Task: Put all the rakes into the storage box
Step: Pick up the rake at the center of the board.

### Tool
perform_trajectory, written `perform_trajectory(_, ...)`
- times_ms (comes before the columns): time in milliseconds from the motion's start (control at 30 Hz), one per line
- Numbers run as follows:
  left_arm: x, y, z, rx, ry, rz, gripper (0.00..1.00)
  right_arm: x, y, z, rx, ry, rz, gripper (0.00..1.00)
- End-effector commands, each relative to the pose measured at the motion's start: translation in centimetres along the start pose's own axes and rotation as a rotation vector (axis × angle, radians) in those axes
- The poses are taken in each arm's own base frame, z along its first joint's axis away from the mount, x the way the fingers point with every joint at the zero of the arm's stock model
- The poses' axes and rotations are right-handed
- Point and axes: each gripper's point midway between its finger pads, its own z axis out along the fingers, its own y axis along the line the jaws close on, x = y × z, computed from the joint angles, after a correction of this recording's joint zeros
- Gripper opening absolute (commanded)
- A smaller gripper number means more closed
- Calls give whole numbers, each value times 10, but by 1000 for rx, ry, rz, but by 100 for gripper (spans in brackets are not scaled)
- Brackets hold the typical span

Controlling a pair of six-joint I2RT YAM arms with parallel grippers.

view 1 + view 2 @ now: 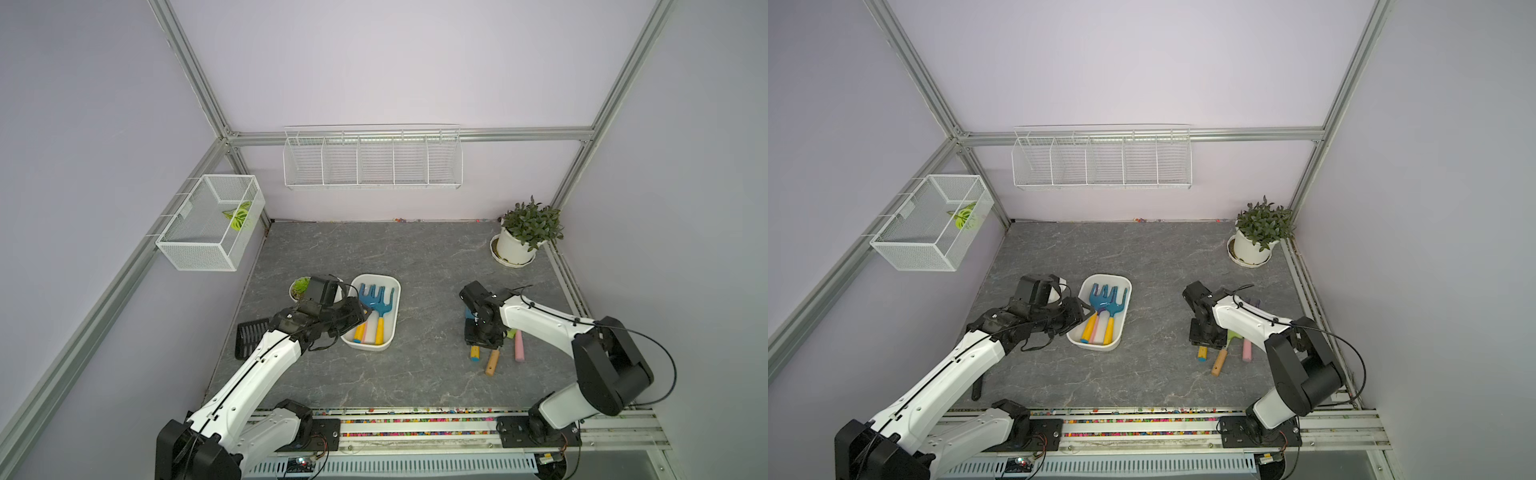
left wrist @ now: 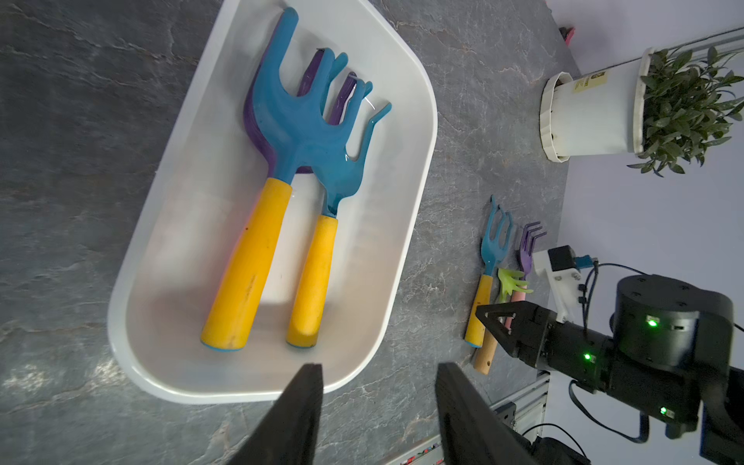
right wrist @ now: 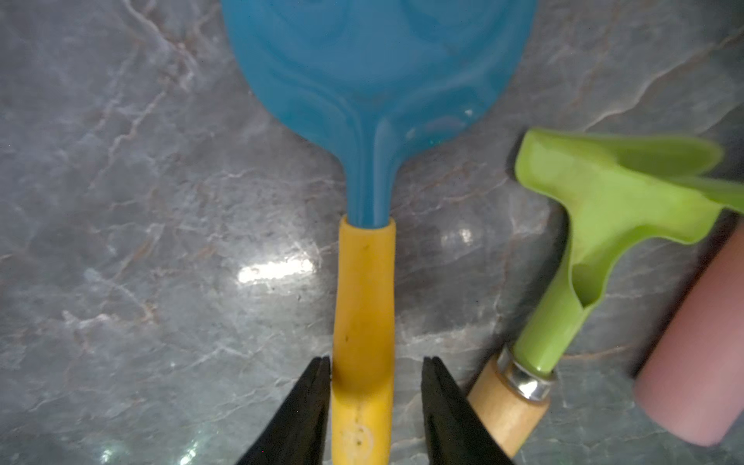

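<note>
The rake [image 3: 368, 241] sits between the right gripper's [image 3: 375, 360] narrowly parted fingers, seemingly off-centre: centre, pinch, carry to the box [image 1: 366, 346] at nine o'clock.

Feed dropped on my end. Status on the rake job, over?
Left gripper open, empty, by storage box. Right gripper open, straddling blue rake at its yellow handle, on table. Green rake lies close alongside.

Nothing legible; the yellow label [image 2: 592, 81] on the white pot [image 2: 592, 120] is blurred
</note>
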Motion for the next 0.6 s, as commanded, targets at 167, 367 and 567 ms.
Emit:
perform_trajectory(167, -7, -10, -12, 8, -33, 30, 51, -8, 7, 7, 4, 10, -9, 33)
perform_trajectory(367, -11, -10, -15, 1, -57, 35, 51, -8, 7, 6, 7, 12, 0, 11)
perform_trajectory(567, -19, -12, -22, -7, -102, 47, 52, -16, 14, -20, -13, -38, -5, 0)
